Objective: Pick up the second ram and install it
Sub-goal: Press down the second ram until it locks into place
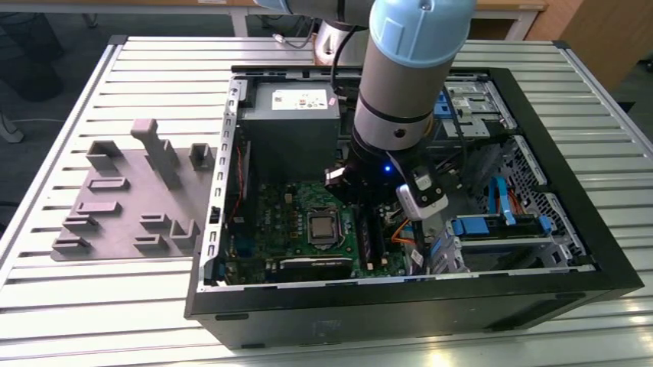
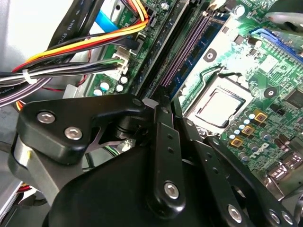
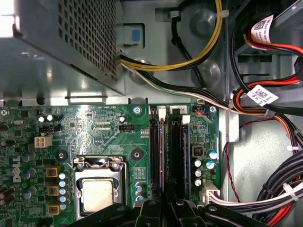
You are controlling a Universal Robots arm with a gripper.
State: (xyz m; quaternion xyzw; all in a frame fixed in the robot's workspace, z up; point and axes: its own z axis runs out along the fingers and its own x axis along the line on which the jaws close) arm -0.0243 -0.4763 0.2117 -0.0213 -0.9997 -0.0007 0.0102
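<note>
Looking down from the first wrist view, we see the second ram [image 3: 177, 156] as a long dark stick standing on its edge along one of the memory slots of the motherboard [image 3: 94, 127], just beside the processor [image 3: 97, 194]. The neighbouring slot [image 3: 156, 151], between the ram and the processor, already holds a ram stick. The ram lies parallel to the slot, so its lower edge can meet the contacts over the whole length. Whether it is fully seated we cannot say, because its near end goes under the tool [image 3: 165, 204].

In the exterior view the arm reaches straight down into the open computer case [image 1: 408, 306], which lies on its side on the bench [image 1: 153, 76]. We judge that this vertical pose lets it push along the slot's own direction and keeps it away from the cables [image 3: 265, 99] and the power supply [image 3: 71, 47] nearby. In the second wrist view the tool [image 2: 158, 101] hangs directly over the near end of the slots. It is nearly or fully closed, but if it is gripping the ram, we cannot tell.

The grey fixture plate [image 1: 112, 222] rests on the bench outside the case, at the exterior view's left, well apart from the tool.
</note>
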